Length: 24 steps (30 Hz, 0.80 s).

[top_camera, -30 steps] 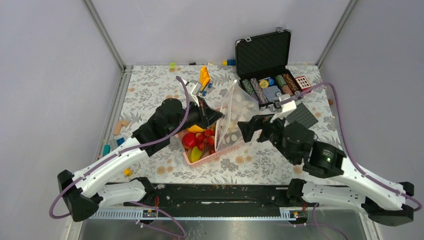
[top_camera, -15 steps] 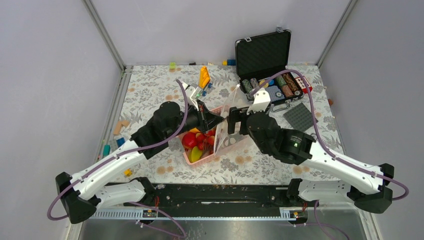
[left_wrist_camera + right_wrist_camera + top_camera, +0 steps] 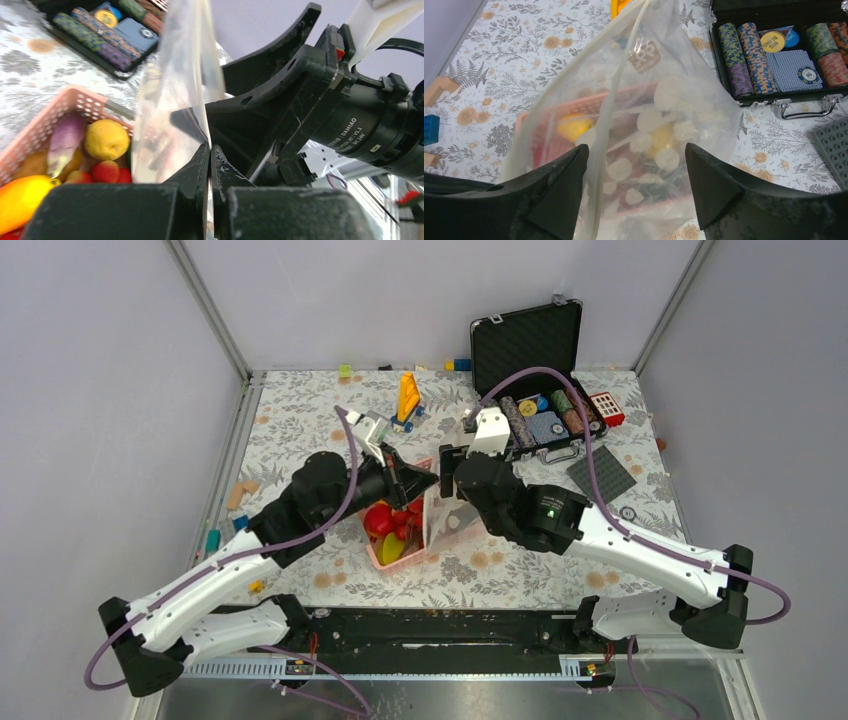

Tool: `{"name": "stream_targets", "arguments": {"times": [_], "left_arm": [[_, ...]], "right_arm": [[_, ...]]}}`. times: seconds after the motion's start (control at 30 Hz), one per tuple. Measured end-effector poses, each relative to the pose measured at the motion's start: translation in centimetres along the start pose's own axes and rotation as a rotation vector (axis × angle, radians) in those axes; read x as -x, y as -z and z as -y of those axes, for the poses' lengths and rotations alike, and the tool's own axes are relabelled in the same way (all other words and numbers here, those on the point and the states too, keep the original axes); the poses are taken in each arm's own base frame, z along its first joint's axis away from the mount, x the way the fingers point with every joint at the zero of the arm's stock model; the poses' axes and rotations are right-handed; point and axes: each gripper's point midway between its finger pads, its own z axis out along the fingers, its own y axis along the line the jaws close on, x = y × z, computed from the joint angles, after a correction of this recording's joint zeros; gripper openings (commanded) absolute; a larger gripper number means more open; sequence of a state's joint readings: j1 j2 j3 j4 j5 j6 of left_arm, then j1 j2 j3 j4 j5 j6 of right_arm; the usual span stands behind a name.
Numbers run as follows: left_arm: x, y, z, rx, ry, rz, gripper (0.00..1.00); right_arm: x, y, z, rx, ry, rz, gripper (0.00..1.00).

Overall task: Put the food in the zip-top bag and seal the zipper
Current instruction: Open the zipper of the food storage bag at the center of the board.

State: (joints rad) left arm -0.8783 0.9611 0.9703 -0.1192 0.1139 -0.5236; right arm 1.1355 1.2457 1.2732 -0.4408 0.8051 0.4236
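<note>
Pink slotted basket beneath the left jaws; open poker-chip case beyond the right jaws.

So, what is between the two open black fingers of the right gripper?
The clear, dotted zip-top plastic bag fills the gap between the spread fingers of the right gripper; the right wrist view shows this.

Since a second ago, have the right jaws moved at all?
Yes. The right jaws swung left, from in front of the poker chip case to the zip-top bag at the pink basket, where they stand open.
</note>
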Motion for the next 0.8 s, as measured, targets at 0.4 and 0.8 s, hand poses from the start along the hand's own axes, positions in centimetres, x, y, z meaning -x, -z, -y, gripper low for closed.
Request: {"name": "stream_targets", "arguments": {"times": [0.4,0.8], "left_arm": [[4.4,7.2,-5.4,0.357,-0.015,0.249,0.00],[4.0,9.0,-7.4,0.479,-0.039,0.253,0.00]], "right_arm": [[-0.8,0.1,1.8,-0.034,0.000,-0.003,0.18],[-0.4,3.2,1.7,0.169,-0.074,0.044,0.00]]}}
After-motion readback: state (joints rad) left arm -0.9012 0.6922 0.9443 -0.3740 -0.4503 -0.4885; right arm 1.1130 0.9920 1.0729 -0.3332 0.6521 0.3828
